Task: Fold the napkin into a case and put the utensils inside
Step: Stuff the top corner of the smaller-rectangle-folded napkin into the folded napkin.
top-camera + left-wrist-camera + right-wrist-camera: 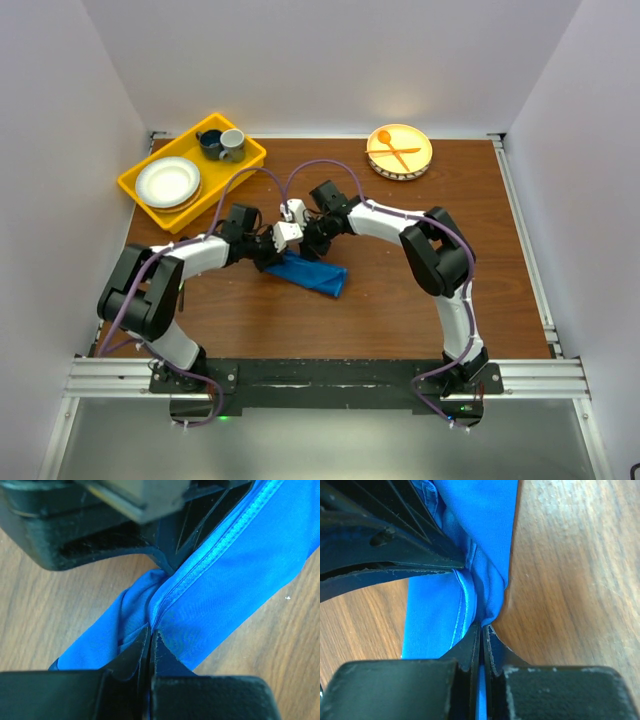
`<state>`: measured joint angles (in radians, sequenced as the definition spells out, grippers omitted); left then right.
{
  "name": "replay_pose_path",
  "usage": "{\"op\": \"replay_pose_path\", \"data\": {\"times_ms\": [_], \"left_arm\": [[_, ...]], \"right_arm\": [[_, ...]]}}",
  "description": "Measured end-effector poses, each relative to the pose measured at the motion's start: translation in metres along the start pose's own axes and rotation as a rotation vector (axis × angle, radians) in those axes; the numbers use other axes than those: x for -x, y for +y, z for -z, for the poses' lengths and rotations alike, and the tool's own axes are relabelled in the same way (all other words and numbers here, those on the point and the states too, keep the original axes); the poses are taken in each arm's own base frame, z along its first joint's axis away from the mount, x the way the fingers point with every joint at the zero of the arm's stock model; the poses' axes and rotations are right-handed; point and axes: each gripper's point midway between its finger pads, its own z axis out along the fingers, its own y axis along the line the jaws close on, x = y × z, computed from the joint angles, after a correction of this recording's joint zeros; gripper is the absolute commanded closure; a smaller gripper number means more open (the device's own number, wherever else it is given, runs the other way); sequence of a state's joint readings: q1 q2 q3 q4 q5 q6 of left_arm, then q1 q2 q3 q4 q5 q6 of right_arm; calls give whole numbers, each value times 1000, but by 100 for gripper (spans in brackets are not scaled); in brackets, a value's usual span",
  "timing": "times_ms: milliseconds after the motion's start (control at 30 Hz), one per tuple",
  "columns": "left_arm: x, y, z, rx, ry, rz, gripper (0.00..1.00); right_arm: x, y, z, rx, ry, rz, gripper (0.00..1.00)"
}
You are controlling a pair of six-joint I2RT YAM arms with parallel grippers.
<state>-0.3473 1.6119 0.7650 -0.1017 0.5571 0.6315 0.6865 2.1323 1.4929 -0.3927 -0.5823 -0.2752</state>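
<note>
Folding looks partway done: the blue napkin [312, 275] lies mid-bench [420, 300] as a narrow, rumpled strip, the left pincer [151, 630] and right pincer [481, 626] both clamped tight on its hems, with filling seemingly still ahead.

The napkin [312, 273], a bright blue soft cloth, is seen gathered into a long, narrow band near the middle of the brown wooden tabletop [400, 310]. In the top view it is slanted from upper left to lower right, with the lower-right end laid on the wood. A stitched hem [220, 545] is shown running along its length. The bunched upper-left end is pinched between the closed left tool [151, 630] and the closed right tool [481, 626].
</note>
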Motion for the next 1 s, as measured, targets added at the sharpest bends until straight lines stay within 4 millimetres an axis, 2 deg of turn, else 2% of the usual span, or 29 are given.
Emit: {"op": "replay_pose_path", "data": {"times_ms": [33,67,267,400,467,567,733,800,900,1000], "left_arm": [[0,1,0,0,1,-4,100],[0,1,-1,0,1,-10,100],[3,9,-3,7,3,-44,100],[3,10,-4,5,7,-50,100],[3,10,-4,4,8,-53,100],[3,10,-4,3,9,-57,100],[3,11,-5,2,9,-58,100],[3,11,-5,2,9,-58,100],[3,11,-5,2,10,-57,100],[4,12,-6,1,9,-56,100]], "right_arm": [[0,0,1,-3,4,-2,91],[2,-2,3,-8,6,-4,83],[16,-14,23,-37,13,-44,71],[35,-29,46,-63,-26,-75,70],[36,-31,54,-69,-32,-101,71],[31,-24,63,-51,-27,-161,71],[17,9,65,34,-19,-299,72],[11,17,62,58,-13,-349,72],[1,21,55,74,-4,-415,73],[-7,17,49,54,10,-443,75]]}}
